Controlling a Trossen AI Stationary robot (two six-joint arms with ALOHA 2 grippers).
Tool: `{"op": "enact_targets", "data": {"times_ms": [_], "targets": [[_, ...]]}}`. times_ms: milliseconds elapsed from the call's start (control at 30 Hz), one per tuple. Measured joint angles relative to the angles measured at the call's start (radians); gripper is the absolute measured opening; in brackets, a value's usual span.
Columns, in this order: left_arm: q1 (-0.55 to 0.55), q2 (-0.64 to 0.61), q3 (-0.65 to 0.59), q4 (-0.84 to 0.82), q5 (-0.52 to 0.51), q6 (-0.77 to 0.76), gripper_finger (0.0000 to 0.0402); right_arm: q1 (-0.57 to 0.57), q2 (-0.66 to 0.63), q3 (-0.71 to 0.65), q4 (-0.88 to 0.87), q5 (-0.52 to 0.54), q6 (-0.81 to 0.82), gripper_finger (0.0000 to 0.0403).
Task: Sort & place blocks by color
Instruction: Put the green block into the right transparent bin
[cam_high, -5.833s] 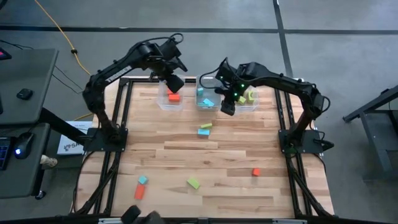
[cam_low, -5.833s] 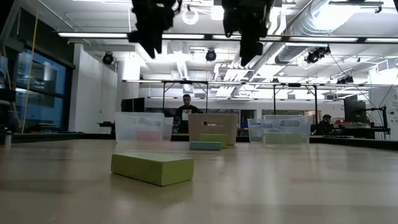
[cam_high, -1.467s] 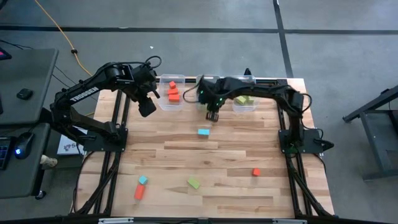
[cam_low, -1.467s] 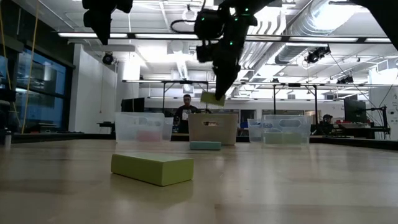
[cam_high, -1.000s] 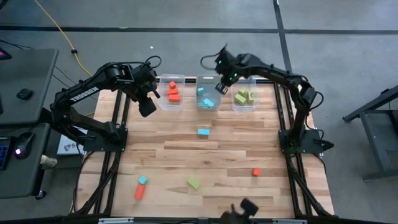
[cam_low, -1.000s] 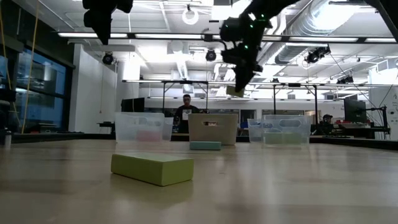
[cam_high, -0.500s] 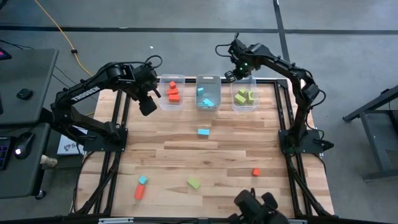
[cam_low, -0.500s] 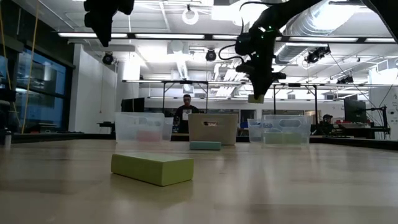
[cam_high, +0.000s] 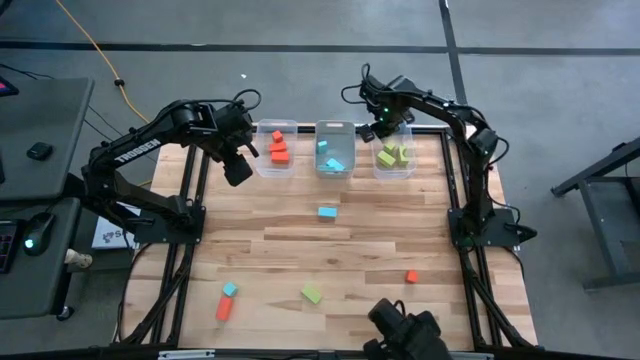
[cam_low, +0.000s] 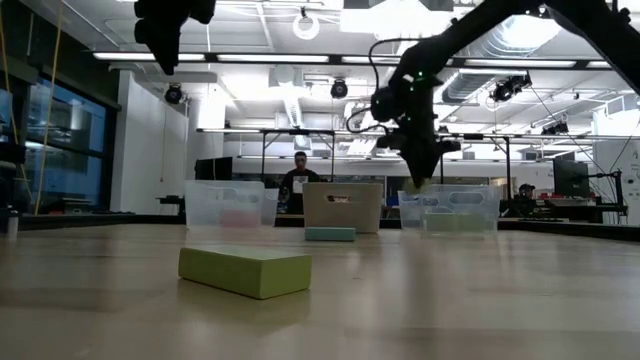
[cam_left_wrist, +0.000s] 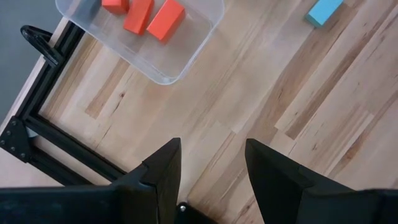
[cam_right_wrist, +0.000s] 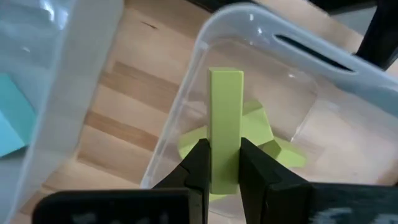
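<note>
1. The left arm reaches from its base at the left edge toward the far left part of the surface (cam_high: 350, 240), elbow raised and wrist bent downward.
2. The left hand (cam_high: 236, 172) hangs above the surface near its far left edge, fingers (cam_left_wrist: 163, 167) parted with nothing between them.
3. The right arm stretches from its base at the right edge toward the far side, arched high with the forearm angled leftward.
4. The right hand (cam_right_wrist: 222, 169) points downward at the far right, fingers (cam_right_wrist: 198, 163) clamped on a yellow-green block (cam_right_wrist: 225, 127) standing upright between them.
</note>
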Motion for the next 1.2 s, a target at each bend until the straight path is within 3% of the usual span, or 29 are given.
{"op": "enact_targets", "data": {"times_ms": [333,700,1200], "targets": [[0.0,0.0,0.0,-0.001,0.0,0.0,0.0156,-0.022,0.08,0.0,0.028,-0.007,-0.023,0.0035],[0.0,0.0,0.0,-0.002,-0.008,0.0,0.0156,-0.048,0.081,0.0,0.066,-0.024,-0.023,0.0036],[0.0,0.0,0.0,-0.002,-0.011,0.0,0.0156,-0.049,0.081,0.0,0.081,-0.03,-0.075,0.0069]]}}
